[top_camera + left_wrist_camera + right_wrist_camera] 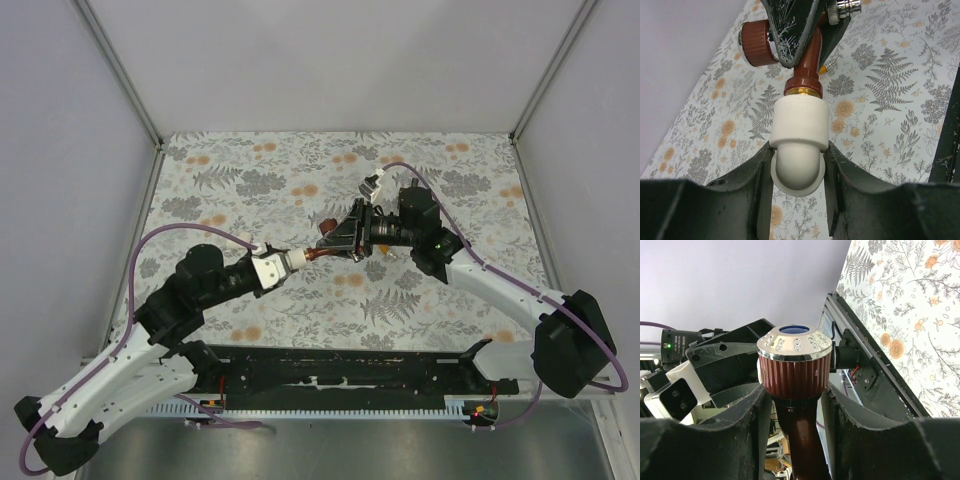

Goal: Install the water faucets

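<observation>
Both arms meet above the middle of the flowery cloth surface (250,180), with plain grey walls (330,60) around it. The left tool (797,165) is pinched narrow on a smooth white plastic elbow (799,125). The glossy reddish-brown tap (807,75) sticks out of the elbow's collar, a brass ring showing at the joint. The right tool (795,405) is open around the tap at its ribbed knob (795,372), which has a shiny rim and a blue cap. Its dark fingers hide part of the spout.
</observation>
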